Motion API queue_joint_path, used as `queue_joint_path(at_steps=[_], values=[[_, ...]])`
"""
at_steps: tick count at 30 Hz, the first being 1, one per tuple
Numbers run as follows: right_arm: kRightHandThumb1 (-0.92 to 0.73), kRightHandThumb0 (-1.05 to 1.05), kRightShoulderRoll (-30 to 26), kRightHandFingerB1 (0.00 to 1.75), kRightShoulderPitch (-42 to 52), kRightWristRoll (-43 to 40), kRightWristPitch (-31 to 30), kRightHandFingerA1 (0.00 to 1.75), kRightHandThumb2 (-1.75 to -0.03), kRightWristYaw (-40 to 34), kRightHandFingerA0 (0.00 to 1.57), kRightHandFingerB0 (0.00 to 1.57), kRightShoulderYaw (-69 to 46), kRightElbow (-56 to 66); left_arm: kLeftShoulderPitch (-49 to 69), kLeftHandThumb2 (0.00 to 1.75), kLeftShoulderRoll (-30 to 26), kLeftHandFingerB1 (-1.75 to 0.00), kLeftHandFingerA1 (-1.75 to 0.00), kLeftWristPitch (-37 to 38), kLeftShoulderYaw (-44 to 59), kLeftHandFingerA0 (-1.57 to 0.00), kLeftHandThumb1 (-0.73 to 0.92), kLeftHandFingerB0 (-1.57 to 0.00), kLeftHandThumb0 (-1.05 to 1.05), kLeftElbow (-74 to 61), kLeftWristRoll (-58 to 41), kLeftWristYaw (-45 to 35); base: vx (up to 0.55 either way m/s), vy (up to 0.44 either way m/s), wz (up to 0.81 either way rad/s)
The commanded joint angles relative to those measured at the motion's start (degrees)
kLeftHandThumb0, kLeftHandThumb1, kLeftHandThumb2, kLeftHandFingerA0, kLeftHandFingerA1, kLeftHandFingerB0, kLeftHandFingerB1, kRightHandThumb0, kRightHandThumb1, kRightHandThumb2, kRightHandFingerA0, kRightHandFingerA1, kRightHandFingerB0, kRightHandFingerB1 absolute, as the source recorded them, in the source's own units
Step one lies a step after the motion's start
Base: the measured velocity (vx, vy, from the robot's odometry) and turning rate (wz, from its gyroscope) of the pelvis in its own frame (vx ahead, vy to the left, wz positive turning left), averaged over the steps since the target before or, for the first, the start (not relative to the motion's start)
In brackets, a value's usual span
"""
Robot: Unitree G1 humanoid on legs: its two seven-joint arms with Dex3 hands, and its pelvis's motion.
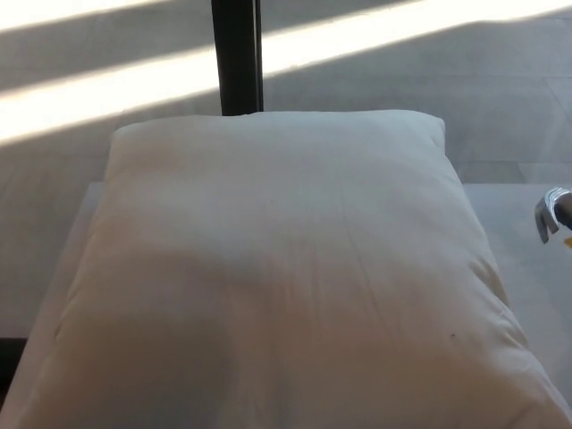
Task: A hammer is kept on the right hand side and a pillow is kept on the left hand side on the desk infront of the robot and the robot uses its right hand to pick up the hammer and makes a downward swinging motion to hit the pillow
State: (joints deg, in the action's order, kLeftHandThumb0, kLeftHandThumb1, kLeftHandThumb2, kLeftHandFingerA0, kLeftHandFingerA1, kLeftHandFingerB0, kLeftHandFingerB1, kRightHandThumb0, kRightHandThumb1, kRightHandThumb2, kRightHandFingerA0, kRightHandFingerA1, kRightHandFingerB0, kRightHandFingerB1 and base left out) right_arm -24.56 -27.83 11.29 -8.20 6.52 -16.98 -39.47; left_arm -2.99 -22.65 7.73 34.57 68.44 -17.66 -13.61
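A large white pillow fills most of the head view, lying flat on the white desk. Only the shiny metal head of the hammer shows at the right edge, raised beside the pillow's right side; its handle runs out of the picture. Neither hand shows, so what holds the hammer is hidden.
A black post stands upright behind the pillow's far edge. Bright sunlit stripes cross the grey floor beyond the desk. A strip of bare desk lies to the right of the pillow.
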Motion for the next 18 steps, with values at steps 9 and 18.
queue_joint_path(at_steps=[9, 18], values=[[-0.71, -0.28, 6.7, 1.72, -15.0, -37.8, -54.9, 1.75, -1.02, 15.9, 1.01, 0.71, -13.6, 22.0, 2.5, 0.59, -0.6, -0.44, -0.47, 1.3, 1.0, -0.62, 0.64, -0.57, -0.52, 0.3, -1.9, -1.7, 0.00, 0.000, 0.00], [-0.68, -0.30, 11.8, 1.75, -16.8, -38.9, -62.7, 1.75, -1.12, 18.6, 1.04, 0.73, -5.7, 33.3, 2.2, 0.60, -0.1, -0.43, -0.46, 1.9, 0.3, -0.65, 0.65, -0.57, -0.51, -0.7, -1.2, -0.7, 0.00, 0.000, 0.00]])
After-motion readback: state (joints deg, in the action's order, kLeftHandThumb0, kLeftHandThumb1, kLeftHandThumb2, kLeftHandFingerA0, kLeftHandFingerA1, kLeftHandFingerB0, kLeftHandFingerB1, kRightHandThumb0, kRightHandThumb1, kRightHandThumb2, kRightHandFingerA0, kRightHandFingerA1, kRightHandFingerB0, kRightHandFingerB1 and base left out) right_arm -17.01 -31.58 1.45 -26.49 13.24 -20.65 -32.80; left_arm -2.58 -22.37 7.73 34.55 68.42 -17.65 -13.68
